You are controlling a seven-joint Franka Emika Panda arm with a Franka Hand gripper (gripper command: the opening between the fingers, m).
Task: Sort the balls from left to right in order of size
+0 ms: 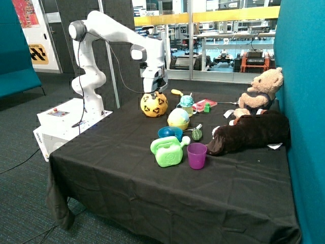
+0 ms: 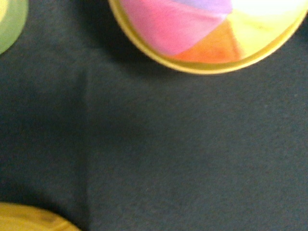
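Observation:
A large yellow ball with black patches sits at the back of the black-clothed table. My gripper hangs right above it, close to its top. A smaller pastel multi-coloured ball rests in a yellow-rimmed holder just beside it, toward the table's middle. In the wrist view the pastel ball with pink, orange and yellow panels fills one edge, and a sliver of the yellow ball shows at the opposite corner, with bare black cloth between them. A cup with a teal domed lid sits behind the pastel one.
A blue bowl, green watering can and purple cup stand toward the front. A small green object lies beside them. A teddy bear and brown plush lie along the teal wall. A pink tray sits at the back.

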